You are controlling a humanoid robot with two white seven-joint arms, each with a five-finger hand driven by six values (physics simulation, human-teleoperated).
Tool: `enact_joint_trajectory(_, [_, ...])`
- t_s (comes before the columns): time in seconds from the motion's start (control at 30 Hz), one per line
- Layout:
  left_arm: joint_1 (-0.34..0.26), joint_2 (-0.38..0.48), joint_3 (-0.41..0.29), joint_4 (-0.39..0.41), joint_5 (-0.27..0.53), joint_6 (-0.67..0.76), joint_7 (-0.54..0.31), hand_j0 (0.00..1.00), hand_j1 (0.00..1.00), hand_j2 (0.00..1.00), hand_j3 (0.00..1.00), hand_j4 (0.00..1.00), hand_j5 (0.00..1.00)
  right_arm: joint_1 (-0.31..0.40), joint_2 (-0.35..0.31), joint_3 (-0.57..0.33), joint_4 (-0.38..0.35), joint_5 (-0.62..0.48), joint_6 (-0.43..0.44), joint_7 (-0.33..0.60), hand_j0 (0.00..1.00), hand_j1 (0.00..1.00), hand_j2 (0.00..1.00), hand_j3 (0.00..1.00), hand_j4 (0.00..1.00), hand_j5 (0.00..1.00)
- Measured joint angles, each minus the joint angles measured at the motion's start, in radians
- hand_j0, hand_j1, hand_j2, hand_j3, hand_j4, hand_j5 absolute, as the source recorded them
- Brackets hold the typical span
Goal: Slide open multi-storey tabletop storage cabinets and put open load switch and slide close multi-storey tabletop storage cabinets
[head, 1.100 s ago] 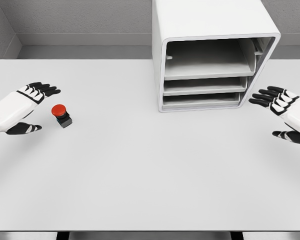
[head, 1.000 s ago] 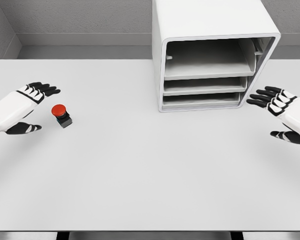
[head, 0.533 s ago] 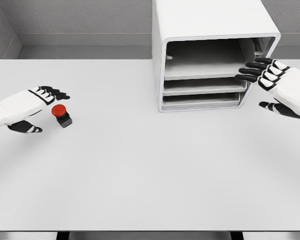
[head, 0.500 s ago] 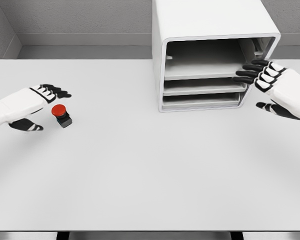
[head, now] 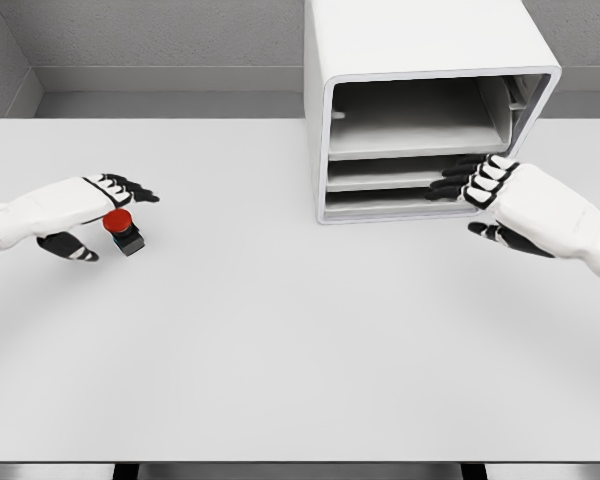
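The right hand (head: pixel 490 190), fingers spread and holding nothing, seems to touch the storage cabinet (head: pixel 420 110) at its middle tray (head: pixel 405 172), which lies leftward from it and slides toward the robot.

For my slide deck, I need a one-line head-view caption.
Right hand reaches the cabinet drawers; left hand flanks the red switch.

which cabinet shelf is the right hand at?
The middle tray of the three in the cabinet. The right hand has its fingertips at that tray's front right; the top and bottom trays are untouched.
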Motion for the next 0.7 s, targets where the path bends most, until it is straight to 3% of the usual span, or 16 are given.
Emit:
enact_joint_trajectory(0.2, [-0.048, 0.028, -0.051, 0.033, 0.007, 0.0, 0.0, 1.0, 1.0, 1.0, 1.0, 1.0, 1.0, -0.058, 0.067, 0.017, 0.003, -0.088, -0.001, 0.172, 0.79, 0.79, 0.79, 0.79, 0.79, 0.79])
enact_joint_trajectory(0.37, [-0.094, 0.03, -0.088, 0.053, 0.009, 0.001, 0.0, 1.0, 1.0, 1.0, 1.0, 1.0, 1.0, -0.112, 0.084, 0.025, 0.026, -0.14, -0.001, 0.222, 0.81, 0.81, 0.81, 0.81, 0.81, 0.81])
enact_joint_trajectory(0.7, [-0.14, 0.019, -0.165, 0.123, 0.005, 0.0, 0.0, 1.0, 1.0, 1.0, 1.0, 1.0, 1.0, -0.239, 0.165, 0.058, 0.21, -0.172, -0.001, 0.261, 0.81, 0.81, 0.81, 0.81, 0.81, 0.81])
